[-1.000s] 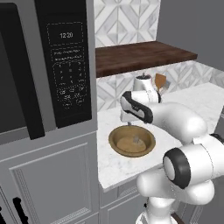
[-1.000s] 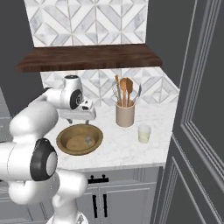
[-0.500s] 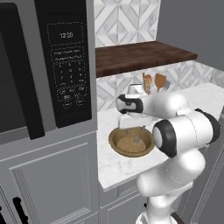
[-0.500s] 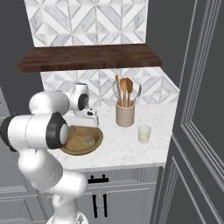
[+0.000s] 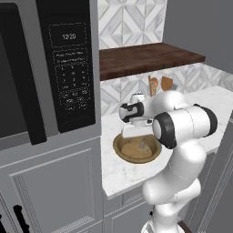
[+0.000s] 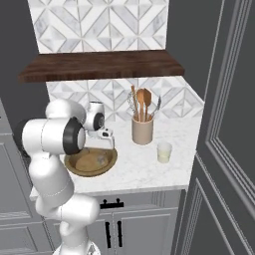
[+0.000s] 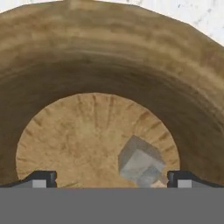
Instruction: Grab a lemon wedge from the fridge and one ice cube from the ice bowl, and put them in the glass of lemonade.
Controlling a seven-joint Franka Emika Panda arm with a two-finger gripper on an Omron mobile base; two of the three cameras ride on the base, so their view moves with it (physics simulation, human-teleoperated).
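Ice cube (image 7: 141, 162) (grey and translucent) lies on the floor of the ice bowl (image 7: 109, 74), and we see it between our spread fingertips, nearer the right one. Our gripper (image 7: 111, 178) hangs empty just above the bowl, jaws wide apart. On the marble counter (image 6: 144, 172) the glass of lemonade (image 6: 164, 152) stands near the utensil crock (image 6: 142, 130), apart from the bowl.

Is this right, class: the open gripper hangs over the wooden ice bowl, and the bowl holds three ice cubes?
Not quite. The hand view shows a single ice cube in the ice bowl, not three. The rest stands: the gripper is open above the bowl.
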